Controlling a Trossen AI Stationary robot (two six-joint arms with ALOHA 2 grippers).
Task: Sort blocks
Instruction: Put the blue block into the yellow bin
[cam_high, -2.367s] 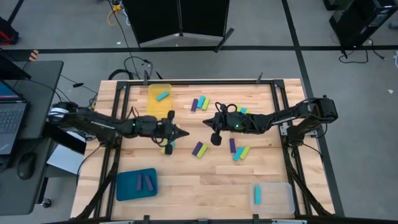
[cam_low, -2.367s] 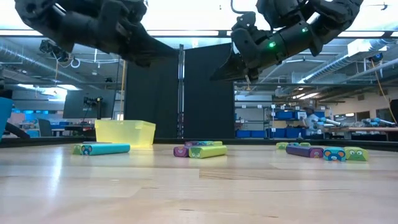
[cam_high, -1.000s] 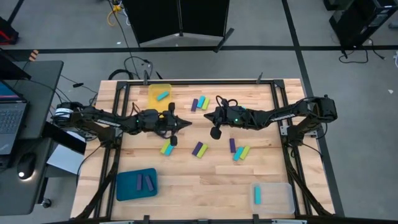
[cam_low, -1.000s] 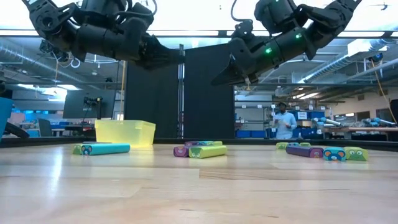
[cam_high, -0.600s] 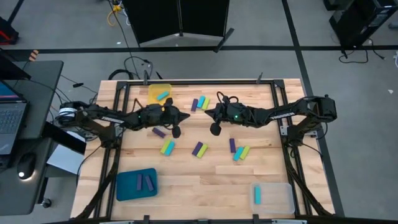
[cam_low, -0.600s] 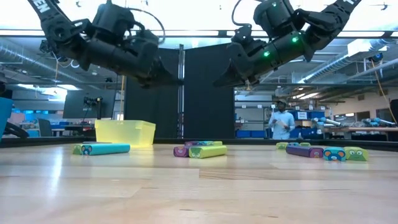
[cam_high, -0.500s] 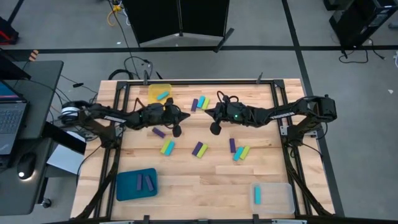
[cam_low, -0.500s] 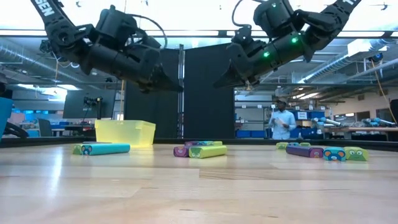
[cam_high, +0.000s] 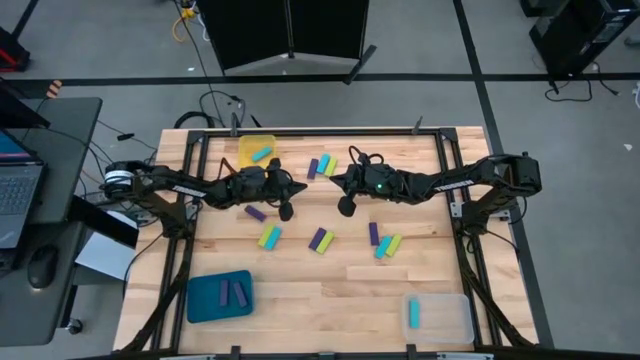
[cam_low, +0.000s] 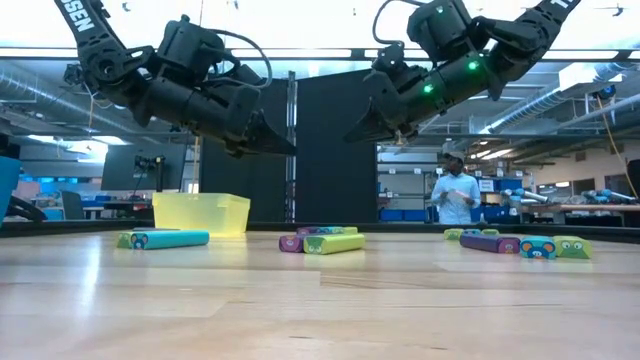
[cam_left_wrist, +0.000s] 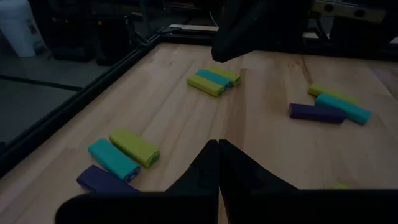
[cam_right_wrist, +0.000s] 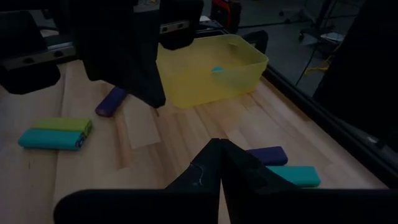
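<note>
Barely started, we are hovering both pressed-together pincers, left pincer (cam_high: 298, 186) and right pincer (cam_high: 334, 181), near the yellow tray (cam_high: 256, 157). Four blocks (cam_high: 318, 239) are lying in trays; roughly fourteen are waiting loose on the worktop (cam_high: 340, 290).

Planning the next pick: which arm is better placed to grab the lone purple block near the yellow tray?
Left. The lone purple bar-shaped block lies close beside the left gripper; the right gripper hovers farther away, past the table's middle.
</note>
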